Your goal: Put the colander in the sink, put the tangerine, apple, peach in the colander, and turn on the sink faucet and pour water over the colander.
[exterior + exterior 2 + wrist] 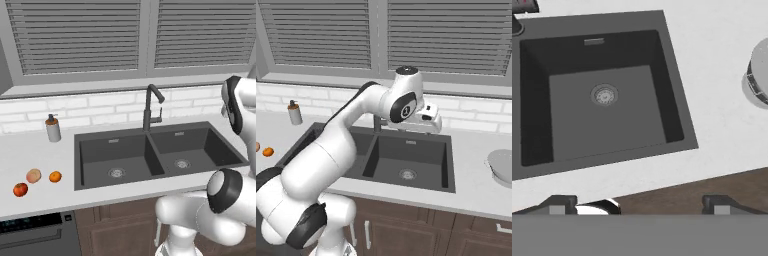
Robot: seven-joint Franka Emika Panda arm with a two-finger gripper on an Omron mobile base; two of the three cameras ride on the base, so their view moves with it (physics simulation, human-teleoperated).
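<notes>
Colander [502,166]: pale grey bowl on counter [476,185] beside sink [406,157].

Both base views look forward and down from behind the arm, left and right, sharing the sink [160,155] and the window wall behind it. The hand view looks steeply down, closer in, over one basin, the table's front edge [662,172] and the colander [758,75].

My arm [331,155] is built of smooth, glossy white rounded segments, thick as pipes. Dark charcoal bands ring the joints, and round dark caps cover the joint ends [406,107]. The white hand block [423,120] carries small dark patches, and two short dark finger tips [559,204] end it.
</notes>
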